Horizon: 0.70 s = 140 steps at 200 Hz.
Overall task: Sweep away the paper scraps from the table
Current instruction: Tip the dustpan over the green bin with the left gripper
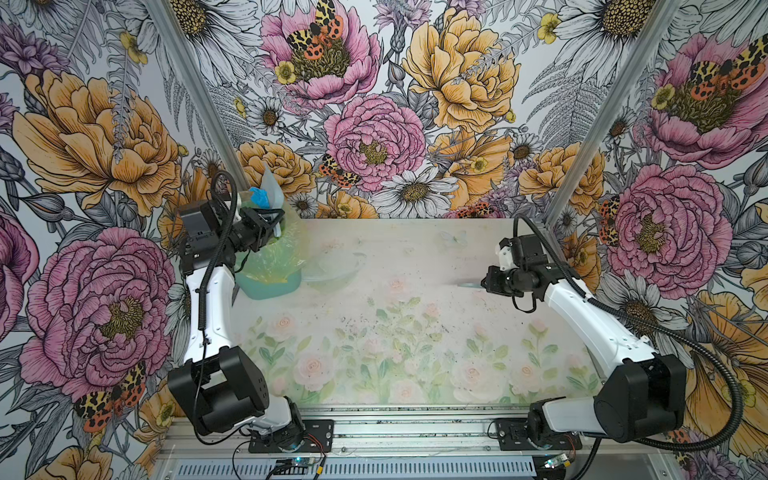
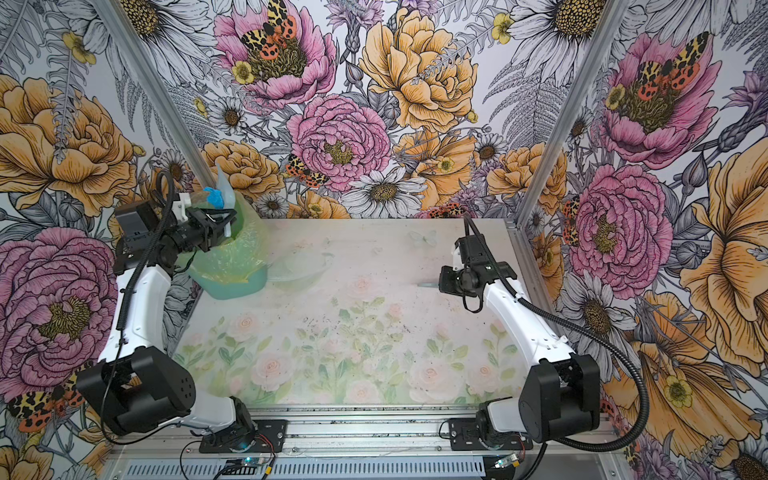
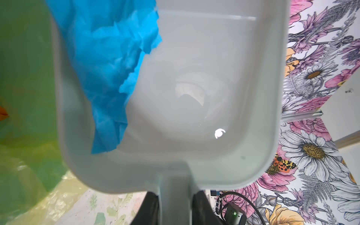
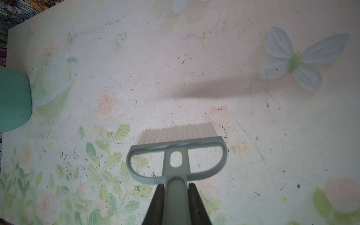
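Note:
My left gripper (image 1: 276, 226) (image 2: 222, 226) (image 3: 175, 194) is shut on the handle of the grey-blue dustpan (image 1: 272, 187) (image 2: 224, 183) (image 3: 194, 97). The pan is tipped up over the green bin (image 1: 270, 286) (image 2: 232, 286) at the back left. A crumpled light blue paper scrap (image 1: 259, 196) (image 2: 214, 196) (image 3: 105, 68) lies in the pan on the bin's side. An orange bit (image 3: 3, 114) shows inside the bin's bag. My right gripper (image 1: 484, 284) (image 2: 438, 284) (image 4: 176, 187) is shut on the handle of the brush (image 4: 176, 144), held just above the table (image 1: 395, 249) (image 4: 253, 136) at the right.
The bin (image 4: 13, 101) is lined with a yellow-green plastic bag (image 1: 278, 257) that hangs over its rim. Small dark specks dot the table's middle (image 1: 374, 324). Flowered walls close the back and both sides. An aluminium rail (image 1: 415, 432) runs along the front.

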Available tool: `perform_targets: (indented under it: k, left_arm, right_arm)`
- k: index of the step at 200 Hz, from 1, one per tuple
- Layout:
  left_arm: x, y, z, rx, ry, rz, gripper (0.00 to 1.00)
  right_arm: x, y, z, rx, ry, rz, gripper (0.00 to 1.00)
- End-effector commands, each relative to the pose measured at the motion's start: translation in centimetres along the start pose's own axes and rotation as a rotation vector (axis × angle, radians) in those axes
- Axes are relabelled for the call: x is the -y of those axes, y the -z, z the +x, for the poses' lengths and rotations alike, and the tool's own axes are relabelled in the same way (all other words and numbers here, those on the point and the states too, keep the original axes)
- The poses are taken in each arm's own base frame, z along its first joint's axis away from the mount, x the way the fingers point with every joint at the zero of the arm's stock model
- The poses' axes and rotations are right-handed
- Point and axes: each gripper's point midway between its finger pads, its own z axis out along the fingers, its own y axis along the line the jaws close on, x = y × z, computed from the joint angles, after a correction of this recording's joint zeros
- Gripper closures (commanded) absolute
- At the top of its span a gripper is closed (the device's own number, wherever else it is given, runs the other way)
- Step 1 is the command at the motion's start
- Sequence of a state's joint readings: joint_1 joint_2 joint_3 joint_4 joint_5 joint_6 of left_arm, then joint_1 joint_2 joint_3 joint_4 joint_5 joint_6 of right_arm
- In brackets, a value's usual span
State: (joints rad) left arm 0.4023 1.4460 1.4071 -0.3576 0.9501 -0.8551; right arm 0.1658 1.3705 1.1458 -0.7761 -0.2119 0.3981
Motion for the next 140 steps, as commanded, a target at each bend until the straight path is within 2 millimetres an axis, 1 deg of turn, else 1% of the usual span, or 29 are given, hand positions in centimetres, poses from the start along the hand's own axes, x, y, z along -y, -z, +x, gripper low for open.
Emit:
perform_targets:
  k: [1,30,53,88,118,140]
  left_arm:
    - [1.8,0.8,-0.4,0.013,-0.001,0.08,1.0]
    - [1.8,0.8,-0.5,0.015,0.022,0.099,1.0]
    - [2.1,0.8,-0.7,0.015,0.048,0.142,1.0]
    - [3.3,1.2,-1.0,0.018,0.087,0.225,1.0]
    - [4.9,1.8,-1.1,0.02,0.103,0.296,1.0]
    - [5.2,1.9,-1.0,0.019,0.105,0.306,1.0]
  right_arm:
    - [0.1,-0.4,-0.1,0.003,0.009,-0.009,1.0]
    - [0.1,-0.4,0.1,0.001,0.011,-0.011,1.0]
    - [0.2,-0.4,0.3,0.0,0.013,-0.008,1.0]
    - [0.2,-0.3,0.4,0.001,0.014,-0.006,1.0]
    - [0.3,-0.3,0.5,-0.001,0.014,-0.006,1.0]
    - [0.3,-0.3,0.5,0.002,0.013,-0.007,1.0]
